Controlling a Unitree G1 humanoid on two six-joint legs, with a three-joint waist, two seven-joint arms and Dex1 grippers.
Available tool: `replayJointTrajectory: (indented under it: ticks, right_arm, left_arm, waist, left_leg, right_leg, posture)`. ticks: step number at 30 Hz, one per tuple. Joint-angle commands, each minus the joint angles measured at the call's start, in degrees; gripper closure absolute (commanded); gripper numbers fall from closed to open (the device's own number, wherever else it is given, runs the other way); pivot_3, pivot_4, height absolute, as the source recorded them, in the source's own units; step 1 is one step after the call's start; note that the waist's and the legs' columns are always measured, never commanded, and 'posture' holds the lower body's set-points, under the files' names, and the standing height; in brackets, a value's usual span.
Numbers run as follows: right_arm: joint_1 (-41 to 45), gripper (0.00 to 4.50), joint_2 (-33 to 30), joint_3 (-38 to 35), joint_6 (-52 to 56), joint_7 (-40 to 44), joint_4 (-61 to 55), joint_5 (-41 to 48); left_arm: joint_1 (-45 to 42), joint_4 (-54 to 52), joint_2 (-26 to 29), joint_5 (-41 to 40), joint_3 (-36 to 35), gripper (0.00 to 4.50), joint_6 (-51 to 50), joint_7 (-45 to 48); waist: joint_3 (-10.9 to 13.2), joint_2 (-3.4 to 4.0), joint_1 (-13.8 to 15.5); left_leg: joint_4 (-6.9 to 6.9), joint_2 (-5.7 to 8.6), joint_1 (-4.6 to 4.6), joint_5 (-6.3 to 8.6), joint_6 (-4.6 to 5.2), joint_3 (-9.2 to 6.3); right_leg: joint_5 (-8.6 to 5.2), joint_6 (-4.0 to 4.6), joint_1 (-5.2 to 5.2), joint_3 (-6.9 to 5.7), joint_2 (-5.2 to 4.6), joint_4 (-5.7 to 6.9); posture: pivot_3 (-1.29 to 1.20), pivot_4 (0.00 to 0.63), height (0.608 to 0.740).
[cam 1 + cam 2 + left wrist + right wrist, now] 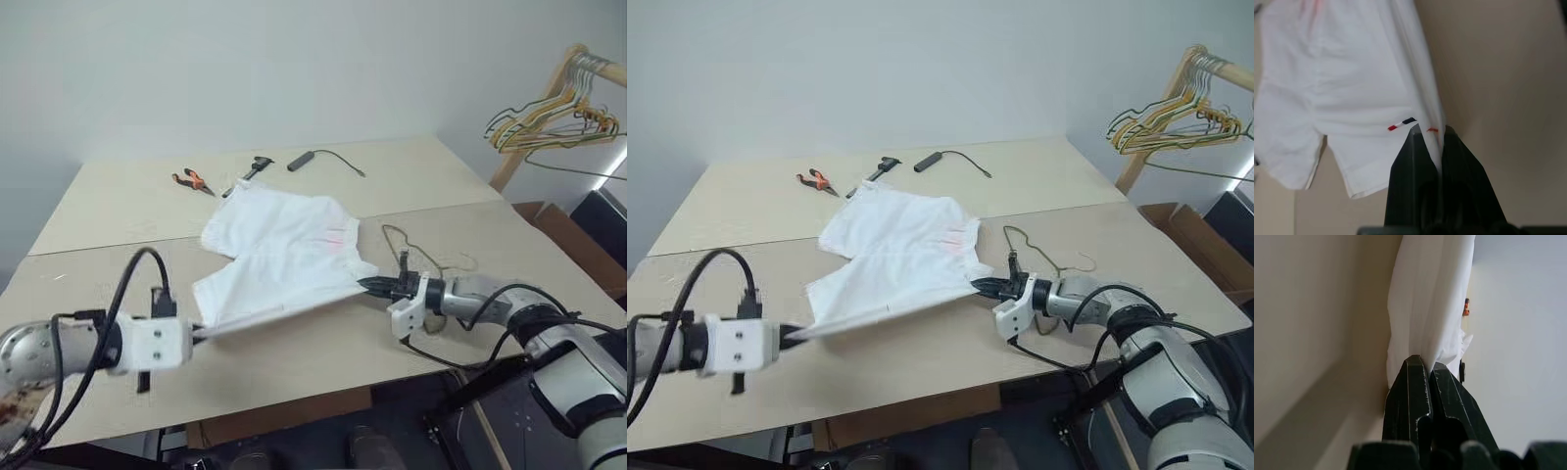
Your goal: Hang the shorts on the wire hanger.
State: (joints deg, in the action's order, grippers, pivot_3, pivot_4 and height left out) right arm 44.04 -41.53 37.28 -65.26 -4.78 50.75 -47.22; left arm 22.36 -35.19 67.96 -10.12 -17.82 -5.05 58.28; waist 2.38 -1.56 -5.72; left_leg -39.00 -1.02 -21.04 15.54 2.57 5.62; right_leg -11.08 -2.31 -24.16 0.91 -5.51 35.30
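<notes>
Counter (294, 362) first: a pale top carrying the shorts, a hanger and some tools. Shorts (284, 250) lie spread across its middle, white, with a faint pink mark. My left hand (199, 335) is clamped on the near hem corner, beside the tiny red and dark marks, and my right hand (372, 286) is pinched shut on the opposite edge, fabric stretched between them. Just behind the right hand, the wire hanger (416, 253) lies flat on the counter. At the far edge sit orange-handled pliers (192, 180) and a black cabled stick (312, 158).
</notes>
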Motion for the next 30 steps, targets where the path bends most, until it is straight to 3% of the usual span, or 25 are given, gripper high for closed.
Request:
replayJointTrajectory:
  ticks: [1, 6, 12, 15, 16, 19, 22, 26, 29, 30]
  right_arm:
    - [-3.0, 4.50, -6.7, -3.1, 2.4, 2.0, -0.9, 0.5]
    - [-11.2, 4.50, -11.1, -5.6, 2.9, 7.3, -10.5, 6.2]
    - [-21.4, 4.50, -13.9, -9.0, 5.9, 13.2, -21.7, 12.1]
    - [-24.6, 4.50, -14.1, -10.8, 8.6, 15.6, -25.2, 14.0]
    - [-25.5, 4.50, -14.1, -11.4, 9.8, 16.8, -26.3, 15.0]
    - [-28.4, 3.74, -15.0, -13.0, 12.0, 21.0, -29.8, 19.2]
    - [-33.6, 2.72, -18.4, -14.9, 15.7, 27.5, -35.7, 27.0]
    - [-45.0, 1.29, -26.5, -19.1, 25.8, 38.6, -47.4, 45.2]
    - [-52.2, 1.28, -29.4, -26.4, 38.0, 42.1, -55.9, 60.1]
    - [-53.9, 1.28, -29.8, -29.4, 42.1, 43.0, -57.9, 64.4]
  left_arm:
    - [3.6, -5.1, 0.1, 0.7, -5.9, 4.44, -5.5, 4.0]
    - [8.0, -12.7, -1.5, -0.6, -9.7, 4.44, -11.6, 7.8]
    - [13.7, -16.3, -4.0, -0.2, -13.5, 4.44, -11.8, 13.4]
    - [14.4, -16.5, -5.0, -0.3, -13.2, 4.44, -11.8, 14.1]
    - [14.5, -16.5, -5.2, -0.6, -13.2, 4.23, -11.8, 14.5]
    - [14.4, -15.9, -5.5, -1.6, -14.0, 3.44, -11.1, 16.6]
    - [12.5, -14.2, -6.1, -3.7, -15.9, 2.49, -10.6, 18.0]
    - [4.7, -7.7, -5.6, -10.7, -18.5, 1.16, -11.0, 20.2]
    - [-3.0, -1.8, -5.2, -12.7, -16.7, 0.17, -10.1, 18.9]
    - [-6.0, -0.1, -5.4, -13.8, -15.4, 0.17, -10.1, 18.3]
  waist:
    - [0.0, 0.00, 0.1]
    - [0.0, -0.01, 0.4]
    - [0.0, -0.01, 0.2]
    - [0.1, -0.03, 0.2]
    - [0.1, -0.03, 0.3]
    - [0.2, 0.01, 0.8]
    - [0.2, -0.03, 1.3]
    - [0.2, 0.11, 2.6]
    - [0.2, 0.08, 3.2]
    - [0.2, 0.08, 3.3]
  left_leg:
    - [0.00, 0.01, 0.02, 0.00, 0.00, 0.00]
    - [0.00, 0.01, 0.02, 0.01, 0.03, -0.03]
    - [0.00, -0.02, 0.17, 0.03, 0.05, 0.02]
    - [0.01, -0.06, 0.48, 0.03, 0.05, 0.05]
    - [0.02, -0.07, 0.72, 0.05, 0.06, 0.05]
    - [0.03, -0.08, 1.09, 0.13, 0.12, 0.05]
    - [0.04, -0.09, 1.20, 0.17, 0.15, 0.04]
    - [0.08, -0.13, 1.19, 0.24, 0.17, 0.04]
    - [0.07, -0.22, 1.18, 0.30, 0.13, 0.05]
    - [0.06, -0.24, 1.17, 0.31, 0.13, 0.07]
  right_leg:
    - [0.00, 0.00, 0.03, 0.00, 0.00, -0.02]
    - [-0.04, 0.00, 0.12, -0.01, 0.03, -0.15]
    - [-0.40, 0.39, 0.20, 0.05, 0.07, -0.15]
    - [-0.67, 0.04, 0.48, 0.08, 0.09, -0.14]
    - [-0.72, 0.01, 0.72, 0.08, 0.09, -0.16]
    - [-0.79, -0.01, 1.10, 0.05, 0.00, -0.19]
    - [-0.84, 0.00, 1.08, 0.03, -0.03, -0.18]
    - [-0.97, 0.01, 1.10, 0.01, -0.02, -0.13]
    - [-1.03, 0.02, 1.08, -0.03, 0.03, -0.14]
    - [-1.02, 0.02, 1.09, -0.03, 0.05, -0.15]
  posture:
    - [-0.01, 0.008, 0.740]
    - [-0.02, 0.015, 0.740]
    - [-0.03, 0.027, 0.740]
    - [-0.04, 0.032, 0.740]
    - [-0.04, 0.033, 0.740]
    - [-0.04, 0.036, 0.740]
    - [-0.04, 0.039, 0.740]
    - [-0.04, 0.037, 0.740]
    - [-0.05, 0.033, 0.740]
    - [-0.06, 0.031, 0.740]
